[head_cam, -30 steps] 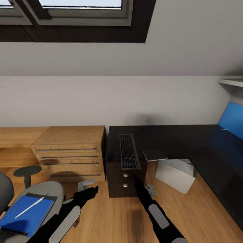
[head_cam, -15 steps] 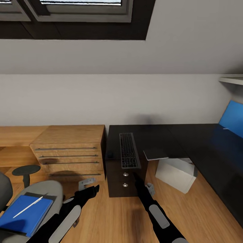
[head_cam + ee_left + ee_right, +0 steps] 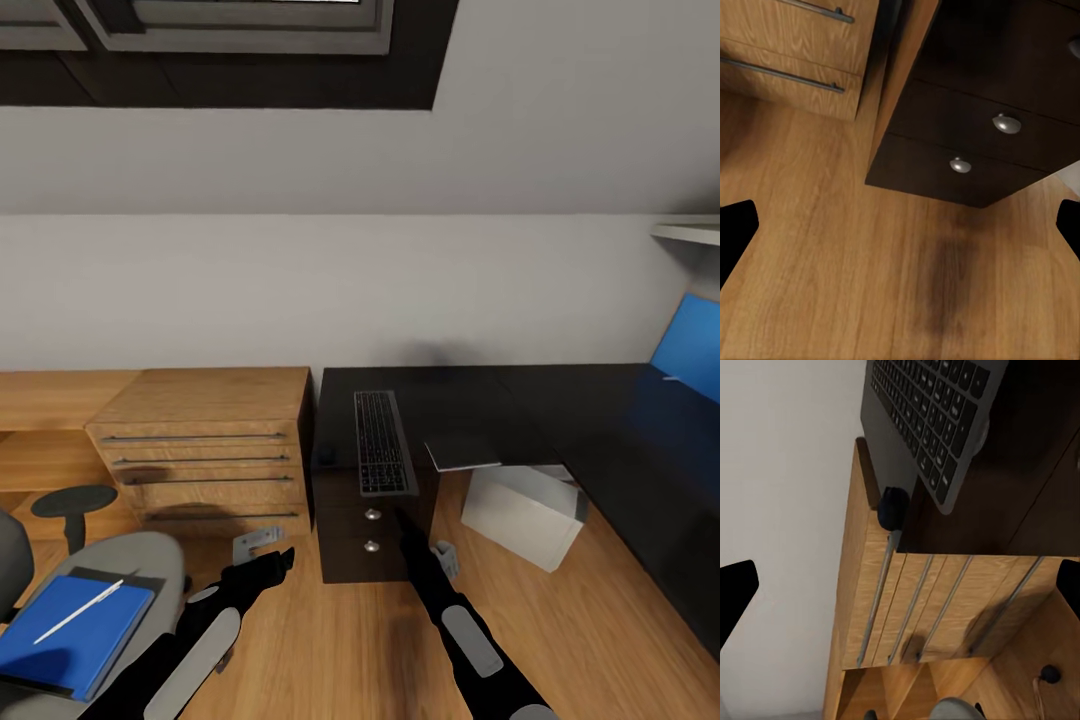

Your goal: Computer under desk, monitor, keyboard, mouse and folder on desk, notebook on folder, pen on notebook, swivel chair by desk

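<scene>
A matt black L-shaped desk (image 3: 560, 405) with shiny metal drawer knobs (image 3: 1006, 123) stands on smooth grained wooden flooring (image 3: 330, 640) beside a light wooden drawer chest (image 3: 205, 445) with dull metal bar handles (image 3: 197, 437).

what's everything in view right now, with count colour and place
keyboard: 1, dark grey, on the black desk, front end past its edge
mouse: 1, dark, at the desk's edge beside the keyboard
desk: 1, black, L-shaped, along the wall
desk drawers: 3, black, round silver knobs, under the keyboard
monitor: 1, blue screen, on the desk at far right
computer: 1, white, on the floor under the desk
wooden drawer unit: 1, light wood, left of the desk
swivel chair: 1, grey, bottom left
notebook: 1, blue, on the chair seat
pen: 1, white, on the notebook
left gripper: open, above the floor
right gripper: open, by the desk drawers
</scene>
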Robot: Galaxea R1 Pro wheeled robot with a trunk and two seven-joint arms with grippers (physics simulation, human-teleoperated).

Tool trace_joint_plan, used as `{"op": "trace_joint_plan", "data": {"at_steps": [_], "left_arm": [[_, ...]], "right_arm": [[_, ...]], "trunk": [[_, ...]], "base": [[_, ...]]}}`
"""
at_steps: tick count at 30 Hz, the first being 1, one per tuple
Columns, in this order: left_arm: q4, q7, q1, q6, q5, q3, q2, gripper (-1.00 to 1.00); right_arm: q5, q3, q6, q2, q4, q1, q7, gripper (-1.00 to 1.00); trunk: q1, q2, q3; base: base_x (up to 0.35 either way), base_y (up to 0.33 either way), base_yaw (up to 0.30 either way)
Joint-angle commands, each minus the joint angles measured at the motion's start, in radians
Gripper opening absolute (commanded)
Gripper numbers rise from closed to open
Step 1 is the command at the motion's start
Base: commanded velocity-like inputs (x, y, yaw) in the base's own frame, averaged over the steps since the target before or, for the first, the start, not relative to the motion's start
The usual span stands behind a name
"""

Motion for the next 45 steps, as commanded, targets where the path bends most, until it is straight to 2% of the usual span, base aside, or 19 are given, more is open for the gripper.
{"op": "trace_joint_plan", "data": {"at_steps": [1,11,16,20,23,26,30,45], "left_arm": [[-0.002,0.008,-0.001,0.001,0.007,-0.003,0.001,1.00],[-0.002,0.008,-0.001,0.001,0.007,-0.003,0.001,1.00],[-0.002,0.008,-0.001,0.001,0.007,-0.003,0.001,1.00],[-0.002,0.009,-0.001,0.001,0.007,-0.004,0.001,1.00],[-0.002,0.009,-0.001,0.001,0.007,-0.005,0.001,1.00],[-0.002,0.009,-0.001,0.001,0.007,-0.007,0.001,1.00],[-0.002,0.010,-0.001,0.001,0.007,-0.008,0.001,1.00],[-0.014,0.039,-0.001,-0.001,0.005,-0.037,0.001,1.00]], "right_arm": [[-0.010,0.003,0.000,0.000,0.000,0.000,0.004,1.00],[-0.009,0.001,-0.002,0.001,-0.002,-0.001,0.018,1.00],[-0.008,0.001,-0.003,0.000,-0.002,-0.001,0.087,1.00],[-0.008,0.001,-0.002,-0.001,-0.001,-0.001,0.114,1.00],[-0.008,-0.005,-0.002,0.000,-0.001,-0.001,0.116,1.00],[-0.007,-0.032,-0.004,0.001,-0.001,-0.001,0.117,1.00],[-0.007,-0.046,-0.003,0.000,-0.002,-0.001,0.117,1.00],[-0.006,-0.050,0.001,-0.002,-0.002,-0.001,0.116,1.00]], "trunk": [[0.004,-0.008,-0.004],[0.042,-0.078,-0.036],[0.062,-0.113,-0.051],[0.077,-0.141,-0.064],[0.088,-0.162,-0.073],[0.100,-0.183,-0.083],[0.115,-0.211,-0.095],[0.173,-0.316,-0.142]], "base": [[0.000,0.000,0.000],[0.000,0.000,0.000],[0.000,0.000,0.000],[0.000,0.000,0.000],[0.000,0.000,0.000],[0.000,0.000,0.000],[0.000,0.000,0.000],[0.000,0.000,0.000]]}}
